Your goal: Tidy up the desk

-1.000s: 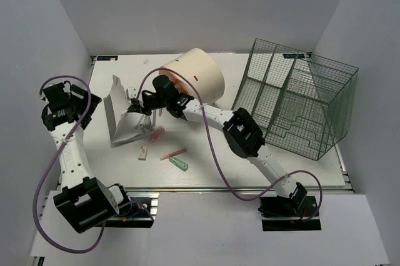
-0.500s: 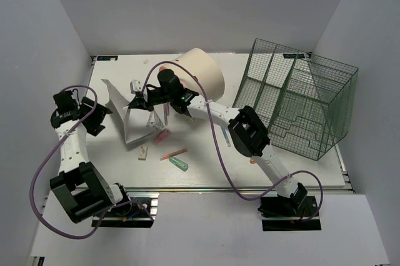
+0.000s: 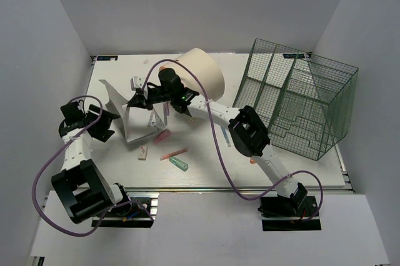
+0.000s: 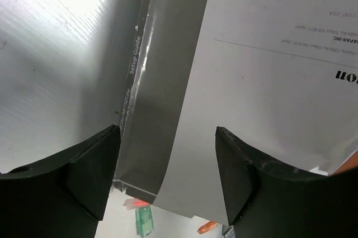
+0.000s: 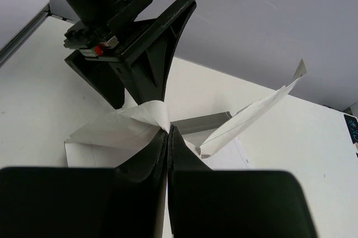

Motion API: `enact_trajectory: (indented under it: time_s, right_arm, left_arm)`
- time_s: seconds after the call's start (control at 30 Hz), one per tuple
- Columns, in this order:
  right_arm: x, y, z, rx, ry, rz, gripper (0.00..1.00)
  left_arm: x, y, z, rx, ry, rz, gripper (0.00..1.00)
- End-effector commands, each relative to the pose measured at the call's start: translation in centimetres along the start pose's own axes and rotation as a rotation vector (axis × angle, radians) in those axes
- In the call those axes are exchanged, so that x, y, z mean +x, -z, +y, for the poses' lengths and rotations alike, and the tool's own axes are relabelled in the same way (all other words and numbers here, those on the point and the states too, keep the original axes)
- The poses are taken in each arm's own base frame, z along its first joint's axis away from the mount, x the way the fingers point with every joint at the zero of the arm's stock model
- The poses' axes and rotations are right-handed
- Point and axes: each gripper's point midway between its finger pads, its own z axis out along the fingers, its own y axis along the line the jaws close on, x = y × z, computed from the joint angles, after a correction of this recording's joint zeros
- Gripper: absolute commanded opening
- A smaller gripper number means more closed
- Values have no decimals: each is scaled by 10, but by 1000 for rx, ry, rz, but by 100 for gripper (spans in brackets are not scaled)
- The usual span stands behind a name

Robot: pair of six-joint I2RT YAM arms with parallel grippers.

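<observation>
The white desk [image 3: 281, 166] carries a folded white paper booklet [image 3: 128, 122] at its left side. My right gripper [image 3: 139, 100] reaches across from the right and is shut on the booklet's upper edge, holding it raised; the pinch shows in the right wrist view [image 5: 168, 129]. My left gripper [image 3: 107, 123] is open just left of the booklet. In the left wrist view [image 4: 168, 176] the booklet's printed page [image 4: 263, 81] and grey spine fill the space ahead between the fingers [image 4: 89, 176]. I cannot tell if they touch it.
A cream cylinder with an orange rim [image 3: 201, 75] lies on its side behind the right wrist. A dark green wire-mesh basket [image 3: 294, 100] stands at the right. A pink item [image 3: 161, 135], a small white block [image 3: 143, 152], an orange pen [image 3: 173, 153] and a green item [image 3: 179, 163] lie near the booklet.
My left arm has swung down and inward, bringing its open gripper up to the booklet's left side. My right gripper has lifted the booklet slightly toward the back.
</observation>
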Motion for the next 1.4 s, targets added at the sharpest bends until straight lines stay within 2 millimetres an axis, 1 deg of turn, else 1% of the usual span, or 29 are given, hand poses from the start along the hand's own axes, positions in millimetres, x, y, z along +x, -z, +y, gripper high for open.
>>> enact_trajectory:
  time_s: [0.0,0.07,0.17,0.23,0.27,0.3,0.33,0.37,0.4,0.43,0.5,0.53,0.57,0.6,0.7,0.73,0.77,0.87,0.93,1.13,1.33,1.37]
  right_arm:
    - [-106,17,-29,63,138,-166,0]
    - [-108,18,-30,69,139,-170,0]
    - [-111,22,-37,89,135,-176,0]
    - [-111,23,-40,96,130,-178,0]
    - [-110,25,-41,97,126,-177,0]
    - [-110,25,-41,97,125,-177,0]
    - [-110,26,-42,100,122,-176,0]
    - [-112,27,-42,98,118,-179,0]
    - [-112,28,-42,97,117,-180,0]
    - [-115,28,-42,96,116,-183,0]
    - [-118,31,-42,88,111,-189,0]
    - [-117,31,-41,86,107,-189,0]
    - [-120,31,-39,82,108,-192,0]
    - [-122,32,-39,78,105,-197,0]
    - [-125,35,-38,75,99,-203,0]
    - [-124,34,-37,72,96,-203,0]
    - [-124,33,-35,65,90,-204,0]
    - [-123,35,-33,53,79,-205,0]
    - [-123,35,-32,50,75,-204,0]
    - [-113,34,-26,34,48,-191,0]
    - [-111,36,-25,32,39,-189,0]
    - [-112,35,-23,30,40,-191,0]
  left_arm:
    - [-14,6,-14,74,-1,-86,78]
    - [-19,8,-14,83,10,-121,78]
    - [-19,6,-11,82,21,-141,79]
    - [-16,1,-4,84,49,-148,79]
    - [-20,2,-10,122,47,-178,80]
    - [-15,-2,0,117,93,-177,79]
    - [-15,-3,0,131,100,-186,80]
    - [-21,-1,-8,179,89,-226,80]
    - [-20,-2,-8,195,115,-227,80]
    - [-15,-6,-2,197,124,-223,81]
    - [-18,-7,-8,239,116,-237,81]
    - [-17,-9,-7,241,114,-232,82]
    - [-18,-9,-11,261,104,-233,82]
    - [-17,-13,-9,259,107,-222,82]
    - [-19,-17,-14,292,110,-215,83]
    - [-22,-17,-18,320,103,-229,83]
    - [-20,-17,-21,344,117,-215,83]
    - [-18,-22,-25,379,131,-193,83]
    - [-17,-25,-25,388,131,-180,83]
    - [-14,-32,-24,403,137,-152,84]
    - [-14,-37,-30,470,147,-136,84]
    - [-11,-41,-31,473,156,-120,84]
